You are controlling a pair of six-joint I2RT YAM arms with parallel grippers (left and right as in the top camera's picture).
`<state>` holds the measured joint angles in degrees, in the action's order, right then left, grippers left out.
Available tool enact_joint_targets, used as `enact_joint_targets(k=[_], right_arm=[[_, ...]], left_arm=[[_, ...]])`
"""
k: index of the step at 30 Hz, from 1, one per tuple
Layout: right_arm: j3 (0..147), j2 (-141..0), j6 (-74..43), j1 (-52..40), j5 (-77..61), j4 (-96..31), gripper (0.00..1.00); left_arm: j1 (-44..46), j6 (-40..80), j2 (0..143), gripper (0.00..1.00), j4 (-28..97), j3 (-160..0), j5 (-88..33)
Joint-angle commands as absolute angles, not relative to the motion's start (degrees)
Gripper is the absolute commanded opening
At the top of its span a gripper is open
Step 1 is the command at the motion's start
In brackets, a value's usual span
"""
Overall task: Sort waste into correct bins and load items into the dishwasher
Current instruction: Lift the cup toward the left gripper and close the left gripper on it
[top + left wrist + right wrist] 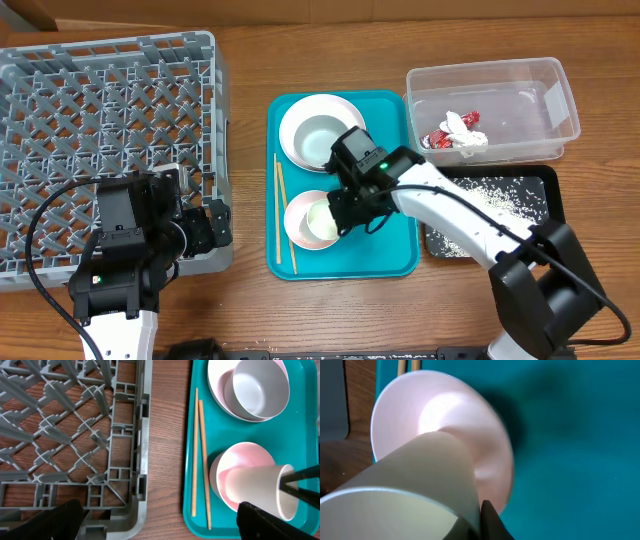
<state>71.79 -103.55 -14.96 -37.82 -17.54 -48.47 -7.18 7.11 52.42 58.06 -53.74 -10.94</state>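
**Wooden bench: right tool pinching the cup**

Right arm stretches low over the teal tray, its tool clenched on the rim of the small white cup, which lies tipped in the pink bowl. Left tool hangs spread wide and empty by the dish rack corner.

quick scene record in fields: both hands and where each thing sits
right hand: shut on cup rim; cup tilted in pink bowl
left hand: open, empty, by rack corner
teal tray: plate with pale bowl on it, pink bowl, chopsticks
tub: wrapper
black tray: rice
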Motion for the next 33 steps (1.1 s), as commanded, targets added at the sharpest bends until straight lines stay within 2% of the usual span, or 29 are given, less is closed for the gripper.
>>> enact_joint_targets(k=[1, 6, 12, 14, 17, 21, 27, 33], right_arm=[[77.9, -98.3, -15.0, -33.8, -15.9, -51.2, 0.04], [79.1, -91.7, -15.0, -27.3, -18.2, -51.2, 0.04], [78.9, -90.2, -14.3, -19.9, -32.7, -51.5, 0.04], [78.7, -90.2, -11.3, -18.7, -41.3, -51.5, 0.04], [78.7, -90.2, -6.8, -18.6, -51.7, -51.5, 0.04], [78.7, -90.2, -5.9, -18.6, -58.6, -51.3, 0.04], [78.7, -90.2, -6.0, -18.6, -67.4, -48.0, 0.04], [78.7, -90.2, -6.0, -18.6, -70.6, -46.1, 0.04]], left_arm=[[-7.5, 6.5, 52.5, 1.00, 57.8, -54.9, -11.7], [-7.5, 6.5, 52.5, 1.00, 57.9, -54.9, -17.4], [-7.2, -0.3, 55.7, 1.00, 51.8, -54.9, -37.1], [-6.7, 0.7, 59.0, 1.00, 46.8, -54.9, -47.3], [-6.7, 5.3, 62.3, 1.00, 41.8, -54.9, -53.7], [-5.5, 9.9, 67.4, 1.00, 29.1, -54.9, -65.1], [1.2, 15.6, 72.5, 1.00, 15.2, -54.9, -70.5], [6.0, 17.7, 73.5, 1.00, 4.6, -54.9, -77.7]])
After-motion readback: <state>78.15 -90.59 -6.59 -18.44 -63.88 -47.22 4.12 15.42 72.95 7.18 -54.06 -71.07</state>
